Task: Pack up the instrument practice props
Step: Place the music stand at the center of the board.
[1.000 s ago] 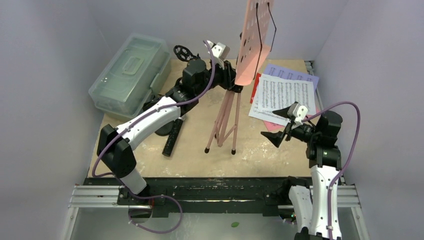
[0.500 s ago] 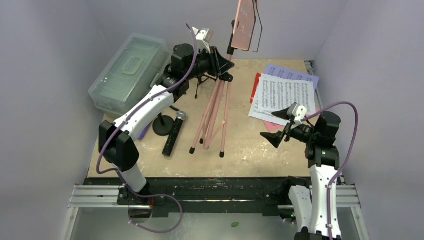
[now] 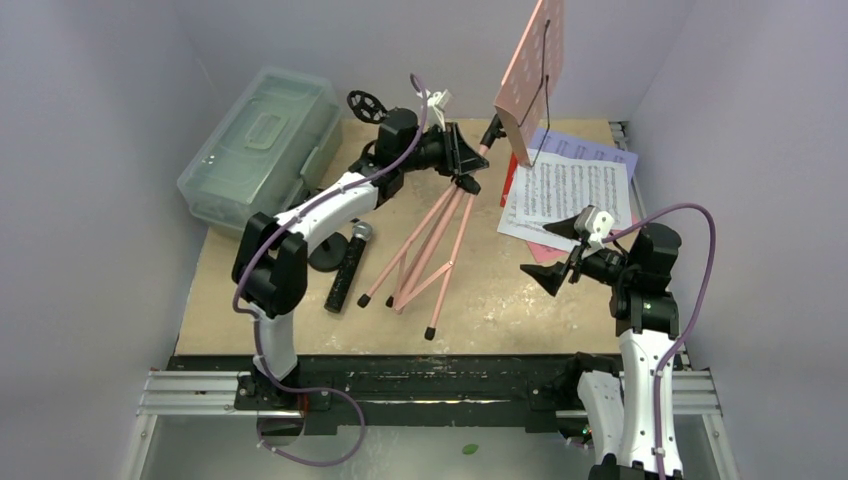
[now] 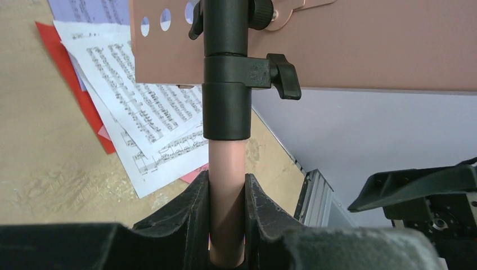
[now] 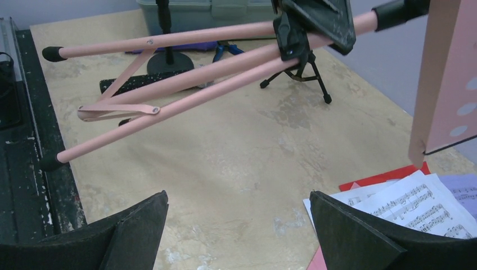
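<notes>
My left gripper (image 3: pixel 466 156) (image 4: pixel 226 194) is shut on the pink pole of the music rack, just below its black clamp (image 4: pixel 226 84). The rack hangs tilted off the table. Its perforated pink plate (image 3: pixel 536 62) is up at the back right, and its tripod legs (image 3: pixel 418 262) (image 5: pixel 169 84) slant toward the front left. White sheet-music pages (image 3: pixel 570 190) lie on lilac (image 3: pixel 596 149) and red (image 3: pixel 513 176) ones at the right. A black-silver microphone (image 3: pixel 348 266) lies left of the legs. My right gripper (image 3: pixel 553 255) (image 5: pixel 236 225) hovers open beside the pages, holding nothing.
A clear greenish case (image 3: pixel 262 140) sits at the back left. A round black stand base (image 3: pixel 325 256), a small black tripod (image 5: pixel 306 72) and blue-handled pliers (image 5: pixel 228 50) lie near it. Grey walls close in on three sides; a black rail (image 3: pixel 420 380) runs along the front.
My left arm has swung the held rack: its plate moved right and the pole tipped over further, so the legs now point toward the front left. The right arm has not moved.
</notes>
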### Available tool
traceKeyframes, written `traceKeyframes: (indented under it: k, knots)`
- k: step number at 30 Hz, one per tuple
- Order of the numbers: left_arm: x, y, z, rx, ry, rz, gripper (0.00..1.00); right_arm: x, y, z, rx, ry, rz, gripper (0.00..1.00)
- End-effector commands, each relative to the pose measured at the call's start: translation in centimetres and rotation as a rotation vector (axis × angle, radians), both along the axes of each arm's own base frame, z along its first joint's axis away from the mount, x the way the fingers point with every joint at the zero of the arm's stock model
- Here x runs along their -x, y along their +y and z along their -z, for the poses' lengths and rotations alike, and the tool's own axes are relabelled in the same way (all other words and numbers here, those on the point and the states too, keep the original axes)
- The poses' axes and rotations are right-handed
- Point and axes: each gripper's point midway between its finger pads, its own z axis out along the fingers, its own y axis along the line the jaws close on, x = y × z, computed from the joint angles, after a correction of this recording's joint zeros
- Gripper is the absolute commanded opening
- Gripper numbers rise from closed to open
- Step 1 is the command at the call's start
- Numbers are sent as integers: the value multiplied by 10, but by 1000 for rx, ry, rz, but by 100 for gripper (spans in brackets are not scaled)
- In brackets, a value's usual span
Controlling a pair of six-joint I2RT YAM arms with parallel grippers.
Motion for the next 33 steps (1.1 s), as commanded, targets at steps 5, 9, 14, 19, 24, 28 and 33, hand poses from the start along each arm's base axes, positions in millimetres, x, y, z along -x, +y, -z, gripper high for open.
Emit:
traceKeyframes:
  k: [5, 9, 14, 19, 24, 28, 33]
  knots:
    - [5, -11, -87, 295, -225, 82, 0, -2, 0, -2, -9, -6, -4, 99]
    - [-1, -17, -61, 277, -175, 97, 0, -2, 0, -1, -10, -3, -3, 99]
    - [-4, -25, -30, 259, -113, 125, 0, -2, 0, 0, -10, -2, -3, 99]
    - [-8, -30, -11, 252, -75, 138, 0, -2, 0, 1, -10, 0, -5, 99]
    - [-18, -31, 7, 206, -46, 103, 0, -2, 0, 2, -11, 2, -6, 99]
    - [-34, -27, 25, 105, -39, 27, 0, -2, 0, 1, -12, 1, -9, 99]
    - [-50, -20, 43, -16, -53, -42, 0, -2, 1, 1, -13, 0, -12, 99]
